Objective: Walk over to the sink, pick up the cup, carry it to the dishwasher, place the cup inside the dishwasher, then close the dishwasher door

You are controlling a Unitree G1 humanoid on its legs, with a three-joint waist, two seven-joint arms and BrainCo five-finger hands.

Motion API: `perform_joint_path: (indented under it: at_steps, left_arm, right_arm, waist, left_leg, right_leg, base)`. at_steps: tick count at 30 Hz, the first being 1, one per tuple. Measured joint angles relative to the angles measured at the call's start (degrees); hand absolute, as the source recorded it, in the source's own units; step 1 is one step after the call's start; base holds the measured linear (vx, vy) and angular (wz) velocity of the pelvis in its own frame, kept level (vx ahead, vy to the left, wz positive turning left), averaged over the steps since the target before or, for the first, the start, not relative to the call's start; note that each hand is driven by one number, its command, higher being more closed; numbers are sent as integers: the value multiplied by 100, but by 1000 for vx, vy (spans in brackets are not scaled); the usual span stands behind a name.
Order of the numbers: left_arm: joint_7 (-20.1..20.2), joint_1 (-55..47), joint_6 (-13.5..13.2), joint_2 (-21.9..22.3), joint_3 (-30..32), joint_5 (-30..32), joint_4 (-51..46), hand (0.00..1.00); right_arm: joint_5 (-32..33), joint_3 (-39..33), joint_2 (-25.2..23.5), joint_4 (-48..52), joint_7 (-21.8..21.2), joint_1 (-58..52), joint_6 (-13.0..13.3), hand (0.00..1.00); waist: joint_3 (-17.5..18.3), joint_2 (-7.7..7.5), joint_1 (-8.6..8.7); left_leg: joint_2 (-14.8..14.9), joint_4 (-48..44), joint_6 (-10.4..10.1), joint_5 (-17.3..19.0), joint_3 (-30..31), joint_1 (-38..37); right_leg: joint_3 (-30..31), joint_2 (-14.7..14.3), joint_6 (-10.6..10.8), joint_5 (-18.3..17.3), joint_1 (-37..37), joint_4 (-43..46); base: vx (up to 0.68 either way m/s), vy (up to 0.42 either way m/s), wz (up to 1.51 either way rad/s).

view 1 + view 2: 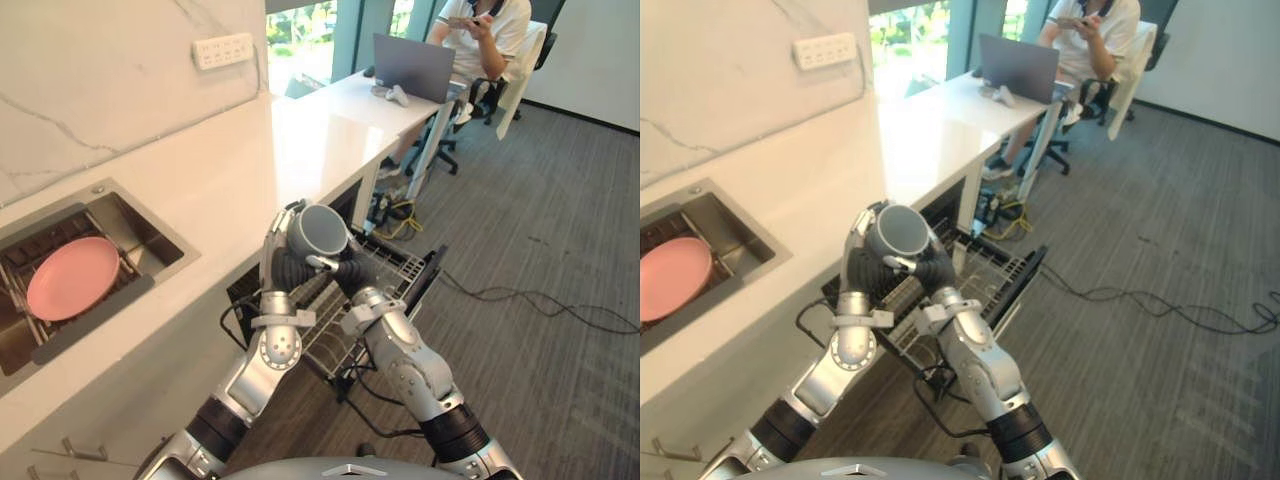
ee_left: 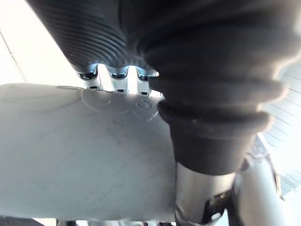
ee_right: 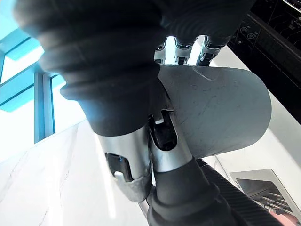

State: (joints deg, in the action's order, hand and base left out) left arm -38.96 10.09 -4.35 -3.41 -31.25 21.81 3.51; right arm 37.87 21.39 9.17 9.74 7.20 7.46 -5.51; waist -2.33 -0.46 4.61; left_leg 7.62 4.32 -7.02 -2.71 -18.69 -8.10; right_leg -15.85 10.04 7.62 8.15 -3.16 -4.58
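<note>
1. The long white marble-look surface (image 1: 250, 170) runs along the wall. Nothing of the task rests on it, and its front edge overhangs the machine below.
2. The black dishwasher (image 1: 428, 275) under that front edge stands open, and its silver wire rack (image 1: 390, 265) is drawn out past the edge over the grey carpet. As far as the head views show, the rack is bare.
3. The stainless-steel sink (image 1: 150, 240) is let into the surface near its far-left end, well apart from the hands. From this I judge that the walk to the sink and the pick-up are done.
4. A round pink plate (image 1: 72, 277) lies in the sink on a rack. It is not part of the job.
5. The matt grey cylindrical cup (image 1: 318, 232) is in the air just off the surface's front edge, above the inner end of the rack. It is tipped so its mouth faces up and outward.
6. The left hand (image 1: 282, 258) has its fingers wrapped round the cup from the surface side. The right hand (image 1: 350, 272) is open at its other side, not yet clasping it.
7. Carrying looks nearly finished. What is left is to set the cup in the rack, release it, push the rack in and close the door.
</note>
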Motion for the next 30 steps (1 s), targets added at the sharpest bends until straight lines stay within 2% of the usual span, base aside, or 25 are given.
perform_joint_path:
  at_steps: [3,4,11,14,19,24,25,26,27,29,30]
  left_arm:
    - [0,0,22,-1,-41,1,0,100]
    - [0,0,26,-1,-45,7,1,100]
    - [-71,42,75,-7,-37,105,43,100]
    - [-80,47,75,-7,-46,105,44,100]
    - [-203,177,75,-7,-124,105,45,100]
    - [-238,318,77,-24,-116,103,-86,100]
    - [-185,309,82,-48,-74,102,-227,100]
    - [195,268,153,-215,112,71,-768,100]
    - [395,248,178,-296,222,43,-1000,100]
    - [1133,191,205,-745,672,-418,-1811,100]
    - [1270,177,204,-825,756,-556,-1963,100]
  right_arm:
    - [-3,38,0,0,143,3,1,0]
    - [-4,44,0,0,174,6,1,100]
    - [-7,157,4,-234,369,252,-32,100]
    - [-8,219,3,-235,508,263,47,100]
    - [-232,344,-35,-238,802,317,492,100]
    - [-139,469,-135,-416,831,461,1138,100]
    - [-104,491,-180,-401,831,475,1226,100]
    - [37,533,-316,-383,824,612,1435,100]
    - [120,545,-364,-378,806,694,1490,100]
    - [434,570,-558,-356,710,945,1659,100]
    - [528,575,-607,-356,649,971,1694,100]
  waist:
    - [1,2,-2]
    - [2,3,-2]
    - [47,14,-13]
    - [91,22,-46]
    - [112,24,-96]
    - [135,59,-114]
    - [145,75,-113]
    - [173,119,-91]
    - [186,139,-85]
    - [240,223,-111]
    - [250,238,-124]
  left_leg:
    - [0,0,3,-7,-1,0]
    - [1,0,4,-11,-1,0]
    - [5,1,4,-41,4,1]
    - [6,1,5,-46,11,1]
    - [8,4,-1,-68,48,12]
    - [10,5,-1,-88,97,29]
    - [11,5,-3,-91,104,38]
    - [12,5,-2,-103,128,63]
    - [13,5,-2,-107,139,71]
    - [16,5,1,-117,200,91]
    - [16,5,1,-118,225,91]
  right_leg:
    - [-8,0,-5,4,-3,0]
    - [-8,0,-10,8,-3,0]
    - [-17,-1,-23,26,-1,-2]
    - [-25,-1,-25,25,11,-3]
    - [-46,0,-40,17,12,-22]
    - [-74,-1,-78,0,7,-31]
    - [-79,-2,-80,2,1,-30]
    - [-102,-2,-69,17,0,-13]
    - [-113,-2,-45,34,0,-5]
    - [-187,0,-46,34,-30,-5]
    - [-204,1,-46,34,-39,-6]
  base:
    - [0,0,0]
    - [0,0,0]
    - [0,0,0]
    - [0,0,0]
    - [0,0,1]
    - [0,0,1]
    - [4,0,6]
    - [7,0,7]
    - [10,0,11]
    - [4,1,14]
    - [-10,3,16]
